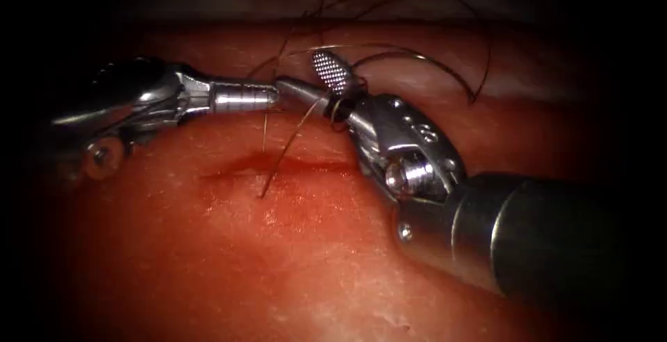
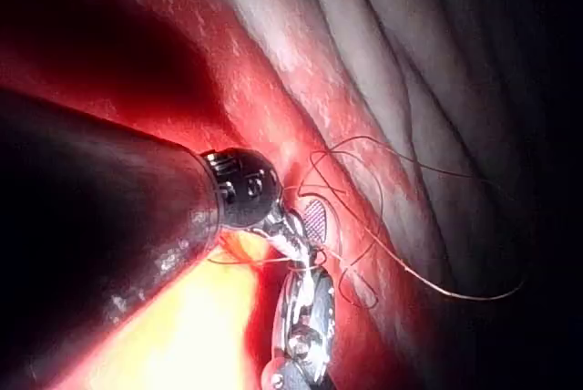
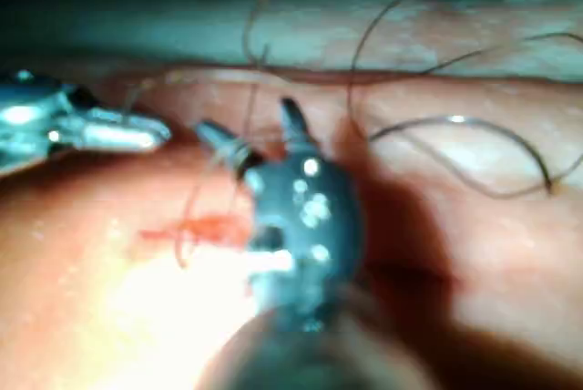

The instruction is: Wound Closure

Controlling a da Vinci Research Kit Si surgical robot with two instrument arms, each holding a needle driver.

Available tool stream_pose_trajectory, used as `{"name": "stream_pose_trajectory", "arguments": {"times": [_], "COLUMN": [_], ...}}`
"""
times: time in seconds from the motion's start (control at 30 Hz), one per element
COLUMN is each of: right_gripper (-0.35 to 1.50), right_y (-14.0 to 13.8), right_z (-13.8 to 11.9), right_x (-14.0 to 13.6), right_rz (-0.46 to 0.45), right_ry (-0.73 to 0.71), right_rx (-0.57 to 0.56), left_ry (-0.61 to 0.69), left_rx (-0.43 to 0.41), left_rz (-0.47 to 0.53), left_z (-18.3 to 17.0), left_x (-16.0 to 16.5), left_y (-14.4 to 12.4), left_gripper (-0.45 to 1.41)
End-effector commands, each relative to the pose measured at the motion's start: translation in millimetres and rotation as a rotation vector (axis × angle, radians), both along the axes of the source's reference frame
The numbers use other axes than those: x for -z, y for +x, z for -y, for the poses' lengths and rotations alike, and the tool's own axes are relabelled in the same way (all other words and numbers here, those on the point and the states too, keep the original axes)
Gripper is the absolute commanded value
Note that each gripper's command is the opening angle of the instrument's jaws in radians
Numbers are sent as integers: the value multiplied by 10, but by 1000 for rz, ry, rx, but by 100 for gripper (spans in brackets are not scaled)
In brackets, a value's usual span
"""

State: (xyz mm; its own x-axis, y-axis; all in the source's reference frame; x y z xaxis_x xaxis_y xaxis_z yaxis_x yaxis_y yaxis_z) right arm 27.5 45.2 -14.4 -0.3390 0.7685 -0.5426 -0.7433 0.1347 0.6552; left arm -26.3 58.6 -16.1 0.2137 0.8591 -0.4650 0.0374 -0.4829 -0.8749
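The cut (image 1: 278,167) runs across the tissue (image 1: 278,265), with red fluid along it. My left tool (image 1: 272,96) reaches in from the left above the cut, jaws shut, and a thin strand of thread passes behind its tip. My right tool (image 1: 302,71) meets it tip to tip with jaws open, one jaw upright and one pointing left, nothing between them. Thread (image 1: 292,133) rises from the cut and winds around the base of the right tool's jaws. The right wrist view shows the open right tool (image 3: 246,117) facing the left tool (image 3: 137,135).
Loose loops of thread (image 1: 431,64) lie over the far side of the tissue, behind and to the right of both tools. The pale far edge of the tissue (image 1: 528,78) runs behind them. The right shaft (image 1: 542,238) covers the near right.
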Motion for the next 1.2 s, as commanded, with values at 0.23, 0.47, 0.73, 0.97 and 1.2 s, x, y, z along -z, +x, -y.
{"name": "stream_pose_trajectory", "arguments": {"times": [0.23, 0.47, 0.73, 0.97, 1.2], "right_gripper": [72, 66, 49, -6, -35], "right_y": [24, 28, 36, 38, 34], "right_z": [-14, -20, -24, -25, -25], "right_x": [-12, -19, -30, -27, -15], "right_rz": [1, 1, -4, -13, -37], "right_ry": [6, 4, 3, 8, -8], "right_rx": [3, 3, 17, 30, 61], "left_ry": [-3, -4, -5, -5, -6], "left_rx": [-2, -1, -1, -2, -3], "left_rz": [1, 0, 0, 0, 0], "left_z": [-5, -5, -6, -5, -7], "left_x": [-9, -11, -11, -12, -13], "left_y": [-3, -3, -3, -3, -1], "left_gripper": [-35, -35, -35, -35, -35]}}
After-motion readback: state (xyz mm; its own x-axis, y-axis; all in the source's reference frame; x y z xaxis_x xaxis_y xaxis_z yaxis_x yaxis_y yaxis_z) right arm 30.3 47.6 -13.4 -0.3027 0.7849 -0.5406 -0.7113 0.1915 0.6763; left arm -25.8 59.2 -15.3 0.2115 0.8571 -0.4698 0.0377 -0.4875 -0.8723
